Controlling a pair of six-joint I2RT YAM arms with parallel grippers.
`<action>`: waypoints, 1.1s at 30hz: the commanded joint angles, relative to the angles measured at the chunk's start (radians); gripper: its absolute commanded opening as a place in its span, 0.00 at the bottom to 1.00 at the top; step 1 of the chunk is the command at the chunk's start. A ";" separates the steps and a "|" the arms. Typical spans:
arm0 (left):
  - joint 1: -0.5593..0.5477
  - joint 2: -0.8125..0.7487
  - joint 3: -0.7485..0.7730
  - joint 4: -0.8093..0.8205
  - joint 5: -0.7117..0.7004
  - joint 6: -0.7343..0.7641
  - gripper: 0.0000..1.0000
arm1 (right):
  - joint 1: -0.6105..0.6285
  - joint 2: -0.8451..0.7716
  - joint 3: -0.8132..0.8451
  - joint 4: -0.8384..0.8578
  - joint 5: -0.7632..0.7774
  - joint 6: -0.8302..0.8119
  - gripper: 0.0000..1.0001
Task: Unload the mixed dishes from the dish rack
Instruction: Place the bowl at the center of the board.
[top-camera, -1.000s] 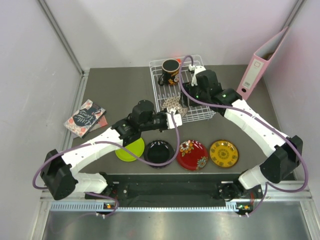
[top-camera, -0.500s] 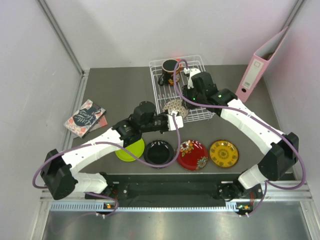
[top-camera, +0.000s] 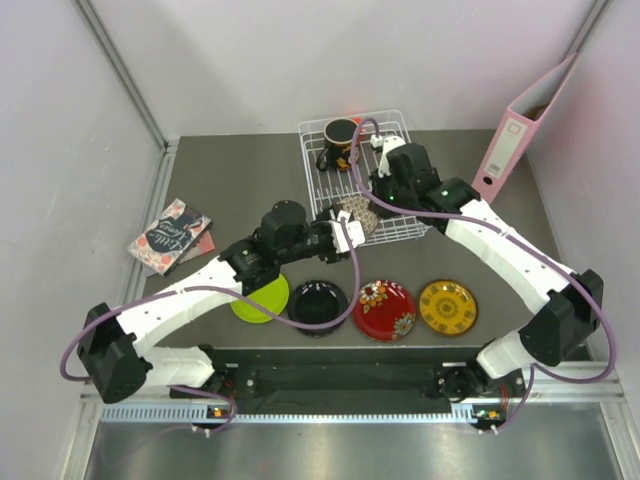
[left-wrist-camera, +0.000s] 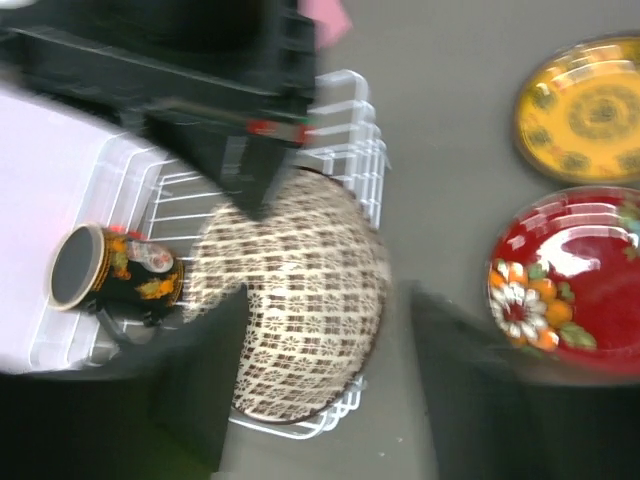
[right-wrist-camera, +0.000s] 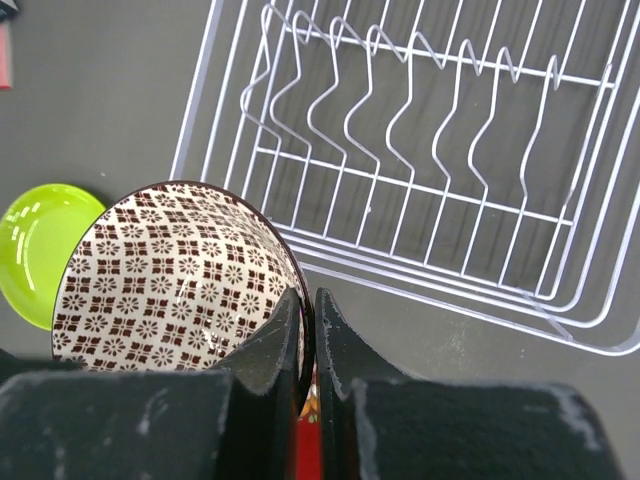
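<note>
Beige lattice bowl (right-wrist-camera: 170, 275): rim was pinched by closed right jaws. Dish rack (right-wrist-camera: 440, 190): was seen beyond right jaws. Left jaws: were parted either side of bowl, ungripped.

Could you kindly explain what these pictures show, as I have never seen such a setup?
Two robot arms are bolted at the near edge of a table. One picture looks down from above; the other two come from a camera on each wrist. On it lie a green plate, black plate, red plate and yellow plate, plus a book; a pink binder stands at the back. The wire rack holds a mug. The right gripper is clamped on the rim of a patterned bowl; the left gripper is open beside it.
</note>
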 joint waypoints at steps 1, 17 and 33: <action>-0.006 -0.063 0.088 0.096 -0.134 -0.076 0.84 | -0.003 -0.104 0.040 0.065 -0.001 0.045 0.00; 0.464 -0.093 0.217 -0.289 -0.697 -0.996 0.99 | 0.157 -0.080 0.040 0.250 -0.150 0.057 0.00; 0.645 -0.188 0.191 -0.552 -0.741 -1.433 0.99 | 0.267 0.292 0.184 0.352 -0.116 -0.006 0.00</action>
